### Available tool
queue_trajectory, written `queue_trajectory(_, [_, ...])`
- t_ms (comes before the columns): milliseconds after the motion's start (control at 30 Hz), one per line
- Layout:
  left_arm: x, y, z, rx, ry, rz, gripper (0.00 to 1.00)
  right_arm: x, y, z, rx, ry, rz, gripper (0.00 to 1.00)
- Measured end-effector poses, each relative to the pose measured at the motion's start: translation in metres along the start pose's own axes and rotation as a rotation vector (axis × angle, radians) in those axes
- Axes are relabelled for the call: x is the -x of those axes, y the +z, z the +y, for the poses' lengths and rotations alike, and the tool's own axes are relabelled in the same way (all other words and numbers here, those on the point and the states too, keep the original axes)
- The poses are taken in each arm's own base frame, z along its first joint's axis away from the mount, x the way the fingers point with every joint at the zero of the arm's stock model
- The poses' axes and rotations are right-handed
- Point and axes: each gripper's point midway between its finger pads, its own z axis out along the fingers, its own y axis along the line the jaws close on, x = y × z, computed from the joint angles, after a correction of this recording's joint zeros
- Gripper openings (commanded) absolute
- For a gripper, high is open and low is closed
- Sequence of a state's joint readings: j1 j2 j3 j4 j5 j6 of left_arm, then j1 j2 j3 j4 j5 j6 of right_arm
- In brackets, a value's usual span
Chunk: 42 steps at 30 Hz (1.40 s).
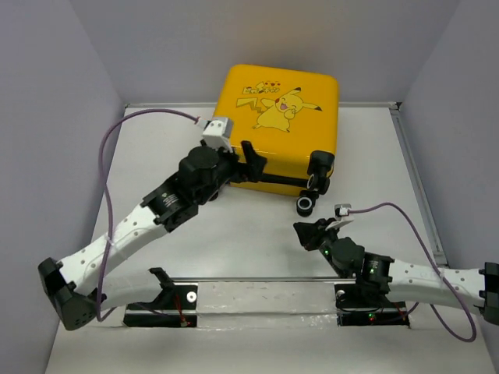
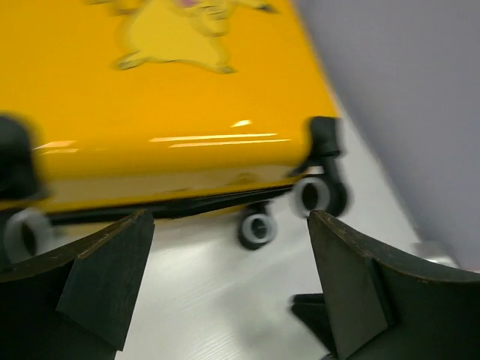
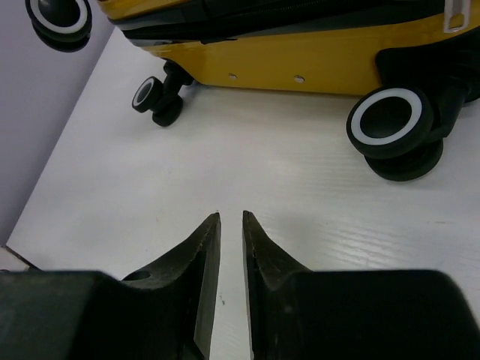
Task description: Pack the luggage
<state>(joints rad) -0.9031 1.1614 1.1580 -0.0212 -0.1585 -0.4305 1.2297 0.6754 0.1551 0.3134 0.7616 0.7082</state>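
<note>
well, we see the luggage (image 1: 284, 128) lying flat at the far edge of the desk (image 1: 234, 249), about midway along it. its printed yellow shell faces up and its wheels (image 1: 305, 206) point toward the near edge. its two halves lie together along the black seam, so we cannot tell what it holds. nothing rests on top of it.

the left gripper (image 1: 253, 162) sits just beside the case's near left side, higher than the seam. its fingers (image 2: 112, 277) are spread wide with only bare desk between them.

the right gripper (image 1: 306, 232) hovers low over the desk near the case's near right corner, apart from the closest wheel. its fingers (image 3: 202, 255) are barely parted, a thin slit between the tips, pinching nothing.
</note>
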Motion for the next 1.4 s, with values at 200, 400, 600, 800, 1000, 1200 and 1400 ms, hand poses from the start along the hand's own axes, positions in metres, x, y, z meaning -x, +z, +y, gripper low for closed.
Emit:
queue_trajectory(200, [-0.021, -0.065, 0.162, 0.506, 0.027, 0.044, 0.99, 0.006, -0.009, -0.003, 0.014, 0.005, 0.005, 0.48])
queue_trajectory(400, [-0.063, -0.066, 0.23, 0.69, 0.061, 0.229, 0.99, 0.002, -0.015, -0.008, 0.018, -0.014, 0.034, 0.49])
queue_trajectory(600, [-0.095, -0.058, 0.248, 0.691, 0.068, 0.38, 0.99, 0.002, -0.02, -0.007, 0.041, -0.004, 0.049, 0.49])
queue_trajectory(800, [-0.103, -0.042, 0.233, 0.57, 0.037, 0.405, 0.94, -0.005, -0.02, -0.01, 0.032, -0.026, 0.073, 0.49])
queue_trajectory(1000, [-0.064, -0.035, 0.203, 0.441, 0.016, 0.251, 0.99, -0.015, -0.019, -0.014, 0.015, -0.056, 0.105, 0.49])
queue_trajectory(1200, [-0.044, -0.036, 0.19, 0.386, 0.012, 0.18, 0.99, -0.016, -0.019, -0.014, 0.017, -0.058, 0.108, 0.49])
queue_trajectory(1400, [-0.048, -0.032, 0.201, 0.428, 0.01, 0.196, 0.99, -0.016, -0.019, -0.014, 0.021, -0.057, 0.111, 0.49])
